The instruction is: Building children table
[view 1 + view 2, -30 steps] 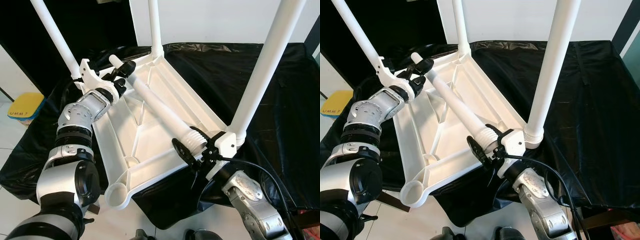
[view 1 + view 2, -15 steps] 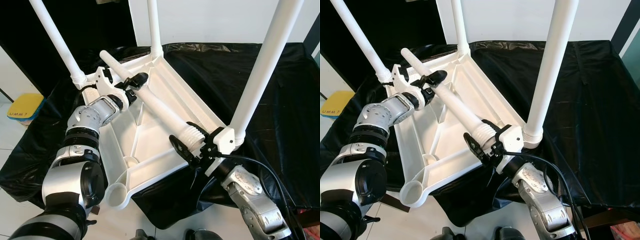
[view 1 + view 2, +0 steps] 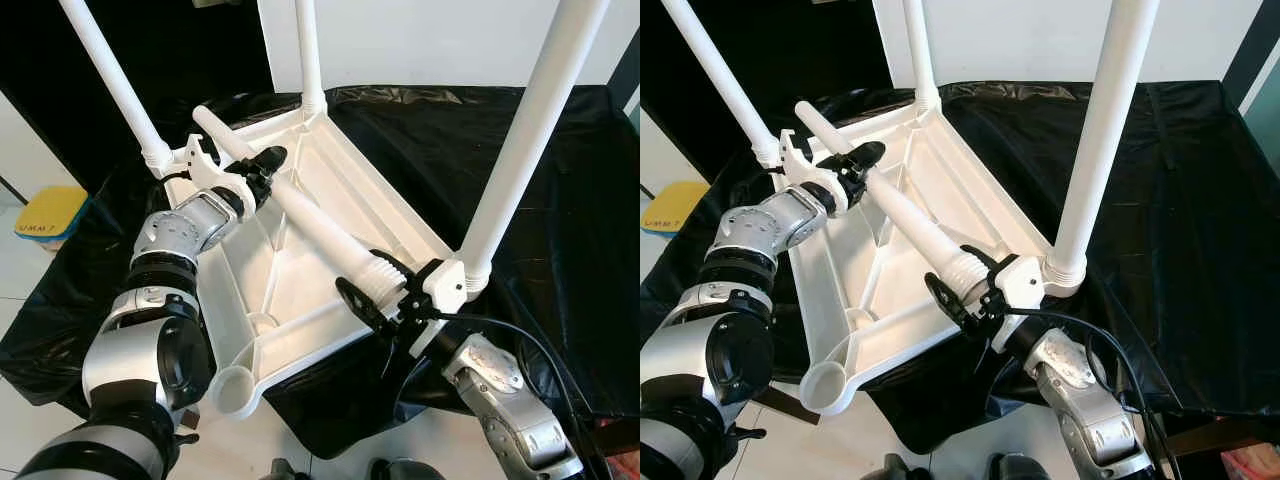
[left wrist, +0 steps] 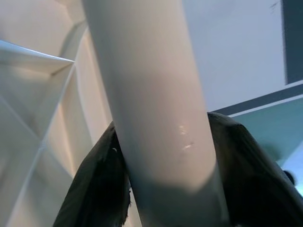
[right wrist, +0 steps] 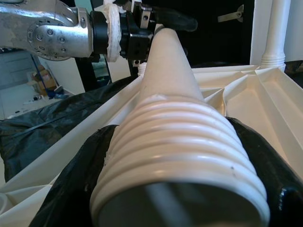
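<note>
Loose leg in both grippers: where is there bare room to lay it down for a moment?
The black sheet to the right of the upturned tabletop is bare and broad. The near edge is crowded: right gripper shut on the loose leg beside the front-right leg. Left gripper grips it near the back-left leg.

upright legs (image 3: pixel 535 120): tops cut by frame edge | yellow object (image 3: pixel 45 213): lettering probably unreadable

The loose leg (image 3: pixel 310 218) is held above the upturned tabletop (image 3: pixel 300 270), which rests on the surface (image 3: pixel 560 200); three legs stand on the tabletop.
</note>
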